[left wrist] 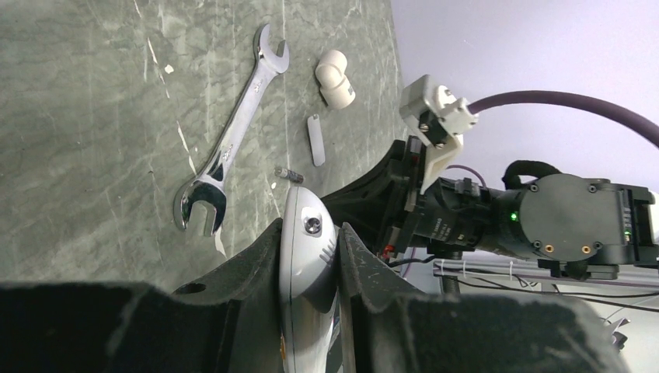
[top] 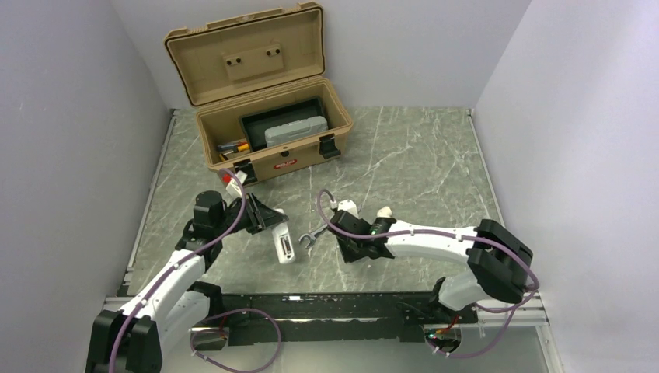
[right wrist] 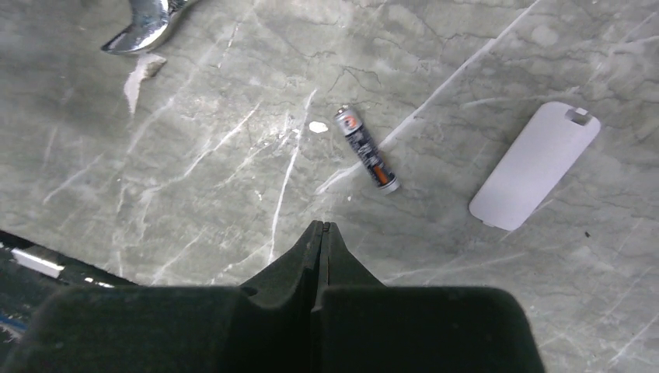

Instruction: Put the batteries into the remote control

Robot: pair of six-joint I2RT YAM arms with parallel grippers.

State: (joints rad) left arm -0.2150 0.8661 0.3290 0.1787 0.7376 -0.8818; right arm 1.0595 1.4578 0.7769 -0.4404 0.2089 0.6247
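Observation:
My left gripper (left wrist: 307, 233) is shut on one rounded end of the white remote control (left wrist: 308, 260); its two fingers press on either side of it. From above, the remote control (top: 285, 249) slants down towards the near edge with its dark recess facing up, and the left gripper (top: 270, 223) holds its far end. One battery (right wrist: 366, 148) lies loose on the marble, just ahead of my right gripper (right wrist: 322, 227), which is shut with nothing in it. A flat white battery cover (right wrist: 535, 165) lies to the battery's right. The right gripper (top: 351, 247) hovers low beside the wrench.
A silver open-ended wrench (left wrist: 233, 140) lies between the arms, with a small white curved plastic piece (left wrist: 334, 78) beyond it. An open tan toolbox (top: 280, 165) stands at the back left with a tray and small items inside. Grey walls close in both sides.

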